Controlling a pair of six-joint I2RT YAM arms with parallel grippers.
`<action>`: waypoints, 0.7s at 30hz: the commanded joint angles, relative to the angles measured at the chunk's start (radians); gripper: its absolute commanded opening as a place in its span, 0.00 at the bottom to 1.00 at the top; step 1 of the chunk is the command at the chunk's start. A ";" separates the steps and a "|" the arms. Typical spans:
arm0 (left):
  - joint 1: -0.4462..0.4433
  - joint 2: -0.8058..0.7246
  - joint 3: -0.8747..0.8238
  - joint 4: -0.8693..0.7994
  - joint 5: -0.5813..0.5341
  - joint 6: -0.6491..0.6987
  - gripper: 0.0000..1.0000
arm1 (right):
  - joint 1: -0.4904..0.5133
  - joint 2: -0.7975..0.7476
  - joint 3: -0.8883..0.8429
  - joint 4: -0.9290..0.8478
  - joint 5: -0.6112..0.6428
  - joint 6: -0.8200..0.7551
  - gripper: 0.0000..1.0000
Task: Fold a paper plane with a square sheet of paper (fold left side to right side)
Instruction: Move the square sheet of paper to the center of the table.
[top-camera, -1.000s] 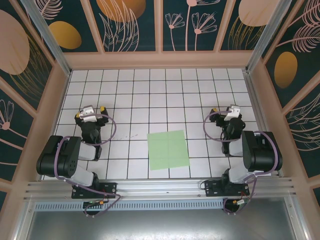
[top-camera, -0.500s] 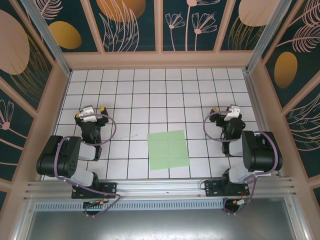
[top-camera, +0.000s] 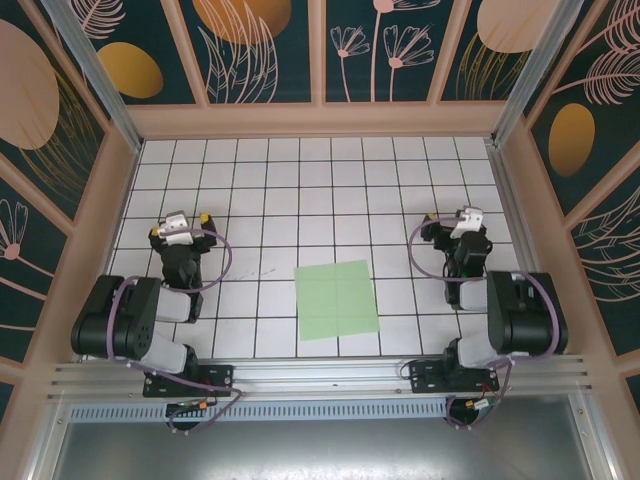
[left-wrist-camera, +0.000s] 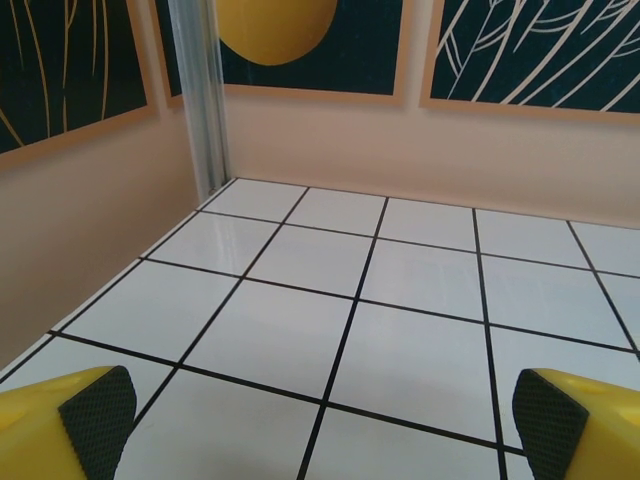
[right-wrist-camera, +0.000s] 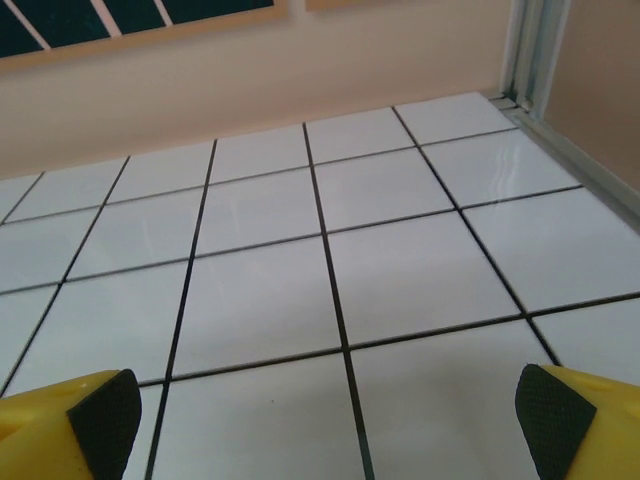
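**Fingers (left-wrist-camera: 98, 420) spread wide on both arms; square sheet of paper (top-camera: 337, 299) flat between them**

Through the left wrist camera I see the left gripper (left-wrist-camera: 320, 430) with its two yellow fingers at the bottom corners of the picture. Their dark textured pads (left-wrist-camera: 548, 420) face each other across a broad gap, with white tile showing between them. The right gripper (right-wrist-camera: 325, 425) looks the same through its own camera: yellow fingers, black pads, set far apart over bare tile.

From the overhead camera, the left gripper sits over the left part of the table (top-camera: 300, 190) and the right gripper over the right part. Both point toward the far wall, and each has a purple cable (top-camera: 225, 262) looping beside the wrist.

The square sheet of paper lies flat on the white tiles, close to the near edge and roughly midway between the two arms, well apart from both grippers. It is pale green and unfolded. Faint crease lines cross it, one running front to back and one side to side, as far as I can make out. Its edges sit a little askew against the black grid lines.

The left wrist camera faces the far left corner, where a metal post (left-wrist-camera: 200, 90) stands against the peach wall (left-wrist-camera: 400, 150). The right wrist camera looks toward the far right corner.
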 joint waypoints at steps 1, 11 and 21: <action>-0.003 -0.176 0.006 -0.114 0.024 0.018 0.99 | -0.003 -0.161 0.080 -0.226 0.013 0.048 0.99; -0.046 -0.488 0.220 -0.639 0.297 -0.457 0.99 | 0.065 -0.374 0.389 -1.019 -0.143 0.204 0.99; -0.302 -0.426 0.246 -0.889 0.392 -0.580 0.98 | 0.480 -0.385 0.484 -1.359 -0.135 0.273 0.99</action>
